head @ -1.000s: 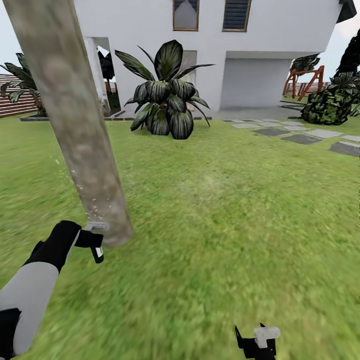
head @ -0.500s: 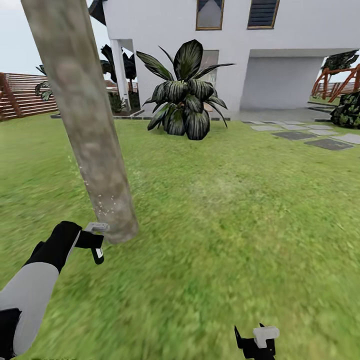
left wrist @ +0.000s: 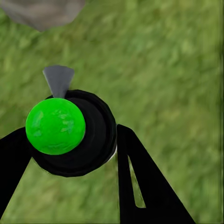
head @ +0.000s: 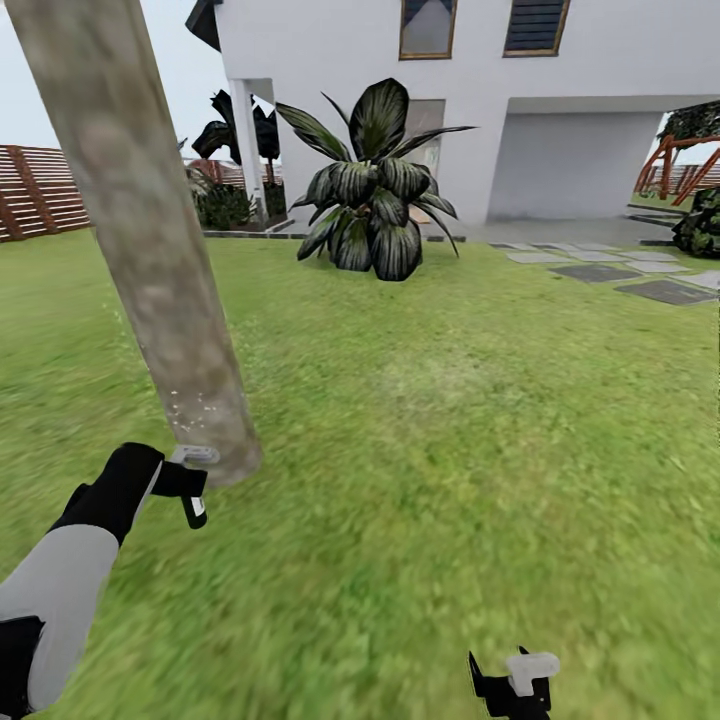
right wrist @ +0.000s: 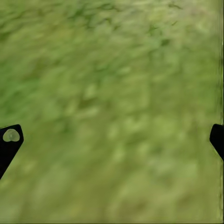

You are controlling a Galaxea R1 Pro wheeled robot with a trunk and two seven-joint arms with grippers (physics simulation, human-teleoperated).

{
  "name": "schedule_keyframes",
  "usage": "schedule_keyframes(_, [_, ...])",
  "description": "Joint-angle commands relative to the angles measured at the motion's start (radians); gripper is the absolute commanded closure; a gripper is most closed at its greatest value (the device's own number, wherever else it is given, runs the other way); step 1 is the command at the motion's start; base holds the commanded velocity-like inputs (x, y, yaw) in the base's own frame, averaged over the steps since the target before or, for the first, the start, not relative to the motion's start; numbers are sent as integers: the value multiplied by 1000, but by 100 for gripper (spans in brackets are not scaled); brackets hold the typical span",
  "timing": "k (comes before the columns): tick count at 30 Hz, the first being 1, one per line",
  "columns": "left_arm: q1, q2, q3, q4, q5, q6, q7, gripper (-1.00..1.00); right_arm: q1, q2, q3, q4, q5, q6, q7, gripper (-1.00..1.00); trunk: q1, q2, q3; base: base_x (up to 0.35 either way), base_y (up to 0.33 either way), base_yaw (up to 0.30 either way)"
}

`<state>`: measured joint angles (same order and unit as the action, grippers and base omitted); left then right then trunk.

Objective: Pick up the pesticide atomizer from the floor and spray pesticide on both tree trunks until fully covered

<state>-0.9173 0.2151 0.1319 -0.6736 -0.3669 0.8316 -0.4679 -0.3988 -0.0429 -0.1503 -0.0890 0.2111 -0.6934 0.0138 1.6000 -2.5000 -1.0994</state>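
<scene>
left pincer (left wrist: 70, 140) grips pesticide atomizer (left wrist: 70, 133) | nozzle a little short of tree trunk (head: 150, 260)

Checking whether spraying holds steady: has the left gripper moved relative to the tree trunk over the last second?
Barely. The left gripper holds its place in view; the house shifts right while the tree trunk ends slightly further left, so the camera moved.

No readable text, labels, brand marks, numbers or signs anywhere. House wall (head: 600, 60), fence (head: 40, 190), tree trunk (head: 150, 250) and spray bottle (left wrist: 70, 130) all bear no legible writing.
</scene>
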Motion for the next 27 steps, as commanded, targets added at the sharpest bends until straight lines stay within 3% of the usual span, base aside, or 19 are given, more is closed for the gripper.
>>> schedule_keyframes(1, [0, 0, 0, 0, 0, 0, 1, 100, 0, 0, 0, 0, 0, 0, 0, -100, 0, 0, 0, 0, -273, 0])
schedule_keyframes(15, [0, 0, 0, -12, 2, 0, 2, 100, 0, 0, 0, 0, 1, 0, 0, -100, 0, 0, 0, 40, -270, 228])
schedule_keyframes(21, [-4, -2, -1, -12, 1, 1, 2, 100, 0, 0, 0, 0, 0, 0, 0, -100, 0, 0, 0, 53, -66, 138])
schedule_keyframes(22, [-11, -4, -1, -12, 0, 5, 1, 100, 0, 0, 0, 0, 0, 0, 0, -100, 0, 0, 0, 3, -4, 10])
schedule_keyframes(23, [-57, -8, -6, -14, 5, 87, -6, 100, 0, 0, 0, 0, 0, 0, 0, -100, 0, 0, 0, 0, 0, 1])
schedule_keyframes(24, [-96, -8, -9, -13, 6, 121, -9, 100, 0, 0, 0, 0, 0, 0, 0, -100, 0, 0, 0, 0, 0, 0])
schedule_keyframes(27, [-152, 3, -15, -11, 4, 143, -27, 100, 0, 0, 0, 0, 0, 0, 0, -100, 0, 0, 0, 0, 0, 0])
